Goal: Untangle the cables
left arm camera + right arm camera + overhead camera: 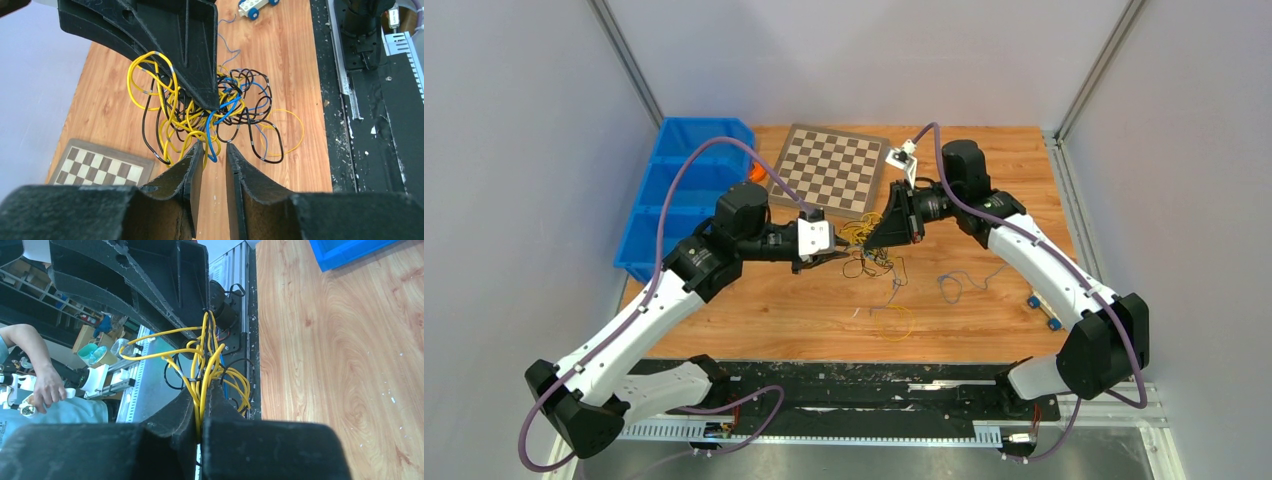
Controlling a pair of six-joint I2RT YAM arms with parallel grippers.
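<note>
Two arms meet over the middle of the wooden table [984,330] in the top view. There the cables [864,248] form a yellow, blue and black wad between the left gripper [839,256] and the right gripper [871,238]. A blue-grey wire [959,283] and a yellow loop [896,322] lie apart from it.

From the left wrist, the left gripper [214,150] stands narrowly parted, and a blue strand [215,155] dips into the gap, not squeezed.

From the right wrist, the right gripper [202,392] is pinched closed on yellow strands [205,330].

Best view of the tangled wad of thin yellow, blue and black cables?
Left wrist: the cable wad fills mid-frame, single loops traceable by colour. Top external shows it only as a small clump. Right wrist shows mostly yellow strands clamped in its fingers.
</note>
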